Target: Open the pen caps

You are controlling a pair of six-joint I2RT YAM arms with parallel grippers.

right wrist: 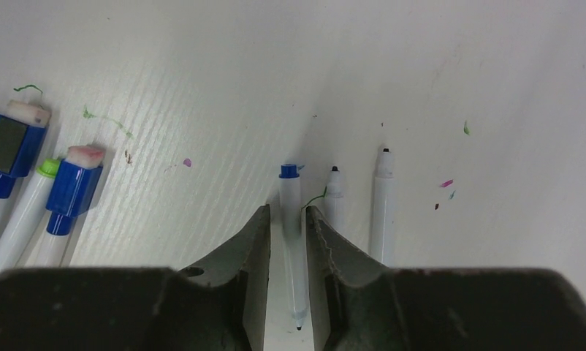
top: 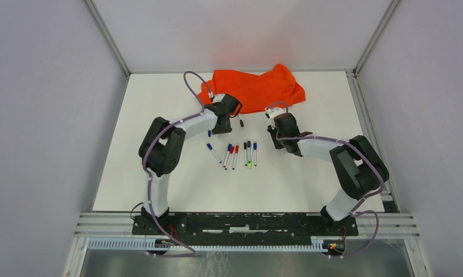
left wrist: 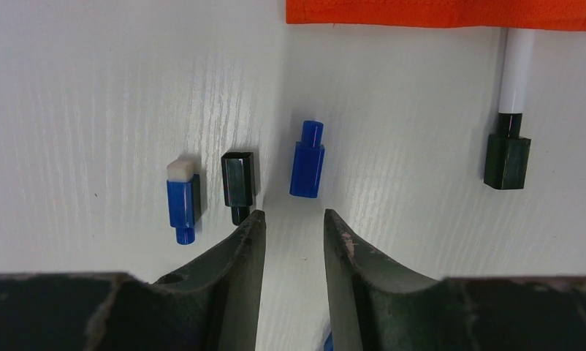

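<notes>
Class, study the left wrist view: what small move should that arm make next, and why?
Probably shift the left end effector right, toward the black-capped pen by the orange cloth. Its jaws stand open and empty, three loose caps already lie ahead, and that pen is still capped.

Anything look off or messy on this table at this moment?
Yes. Stray green and pink ink flecks mark the white tabletop beside the uncapped white pens. Also, one black-capped white pen lies with its far end hidden under the crumpled orange cloth.
</notes>
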